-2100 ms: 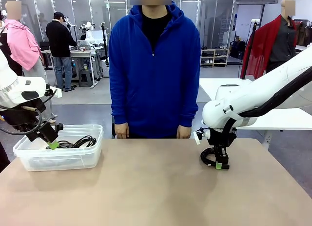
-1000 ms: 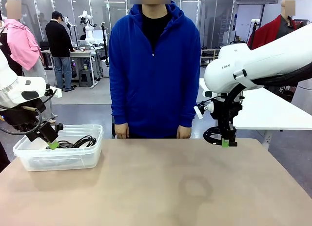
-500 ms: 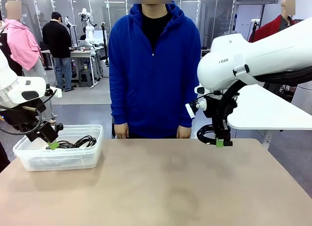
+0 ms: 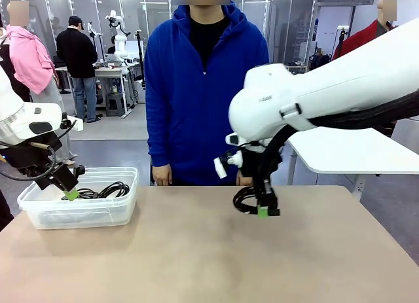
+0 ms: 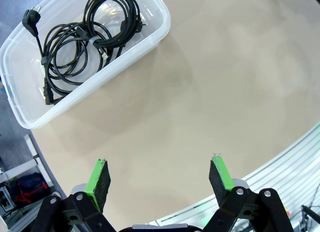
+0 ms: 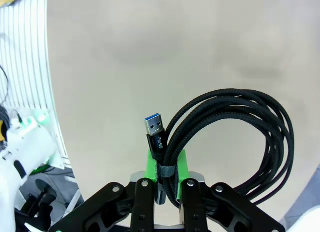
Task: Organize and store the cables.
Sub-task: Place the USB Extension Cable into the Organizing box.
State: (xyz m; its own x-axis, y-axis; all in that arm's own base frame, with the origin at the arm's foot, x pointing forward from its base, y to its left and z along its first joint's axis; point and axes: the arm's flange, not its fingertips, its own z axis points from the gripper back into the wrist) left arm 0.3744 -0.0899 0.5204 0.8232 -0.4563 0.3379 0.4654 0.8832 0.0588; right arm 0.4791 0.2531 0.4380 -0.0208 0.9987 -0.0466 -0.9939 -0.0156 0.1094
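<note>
My right gripper (image 4: 265,210) (image 6: 167,168) is shut on a coiled black braided cable (image 4: 245,199) (image 6: 235,137) with a blue USB plug (image 6: 154,127), hanging just above the middle of the table, in front of the person. Other coiled black cables (image 4: 105,190) (image 5: 85,36) lie in a clear plastic bin (image 4: 124,208) (image 5: 150,39) at the table's left. My left gripper (image 4: 71,194) (image 5: 159,182) stands open and empty at the bin's left side, above the table in its own wrist view.
A person in a blue hoodie (image 4: 206,87) stands at the far edge, hands (image 4: 162,175) at the table rim. The tan tabletop (image 4: 196,257) lies bare between bin and right gripper. A white table (image 4: 353,149) stands behind at right.
My right arm has lifted the coiled cable off the right side of the table and carried it leftward toward the middle. The left arm has stayed still at the bin.
</note>
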